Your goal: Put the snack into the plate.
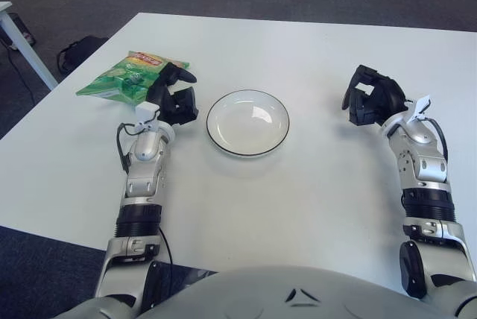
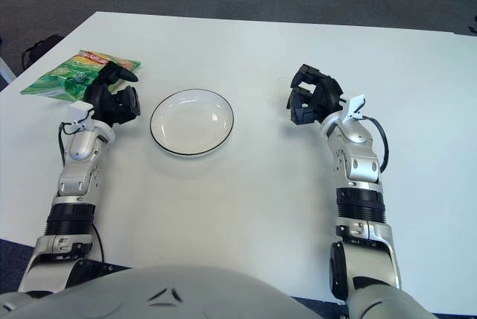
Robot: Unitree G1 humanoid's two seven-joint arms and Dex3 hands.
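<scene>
A green crinkled foil snack bag with a red logo patch (image 1: 133, 75) is seen lying flat on the white rectangular table (image 1: 298, 185), close to its far left corner. The black three-fingered left hand (image 1: 173, 97) is shown at the bag's near right edge; one finger is stretched over that edge of the bag, while the others are curled in on the side away from the foil, and nothing is enclosed by them. Whether the stretched finger touches the bag cannot be told. Just to the right of these fingers, on the side away from the bag, the round white plate with a thin dark rim (image 1: 247, 122) is found, standing empty on the table and apart from the hand.

The black three-fingered right hand (image 1: 370, 98) is shown well to the right of the plate, its fingers curled loosely inward with nothing between them; the hand is clear of the table.

In the left eye view, a white table leg (image 1: 24, 45) and a dark bag on the grey carpet (image 1: 78, 54) are shown beyond the table's left edge. In the right eye view the leg is cut off, the dark bag appears only at the frame's edge, and the snack bag's left end lies nearly at the border.
</scene>
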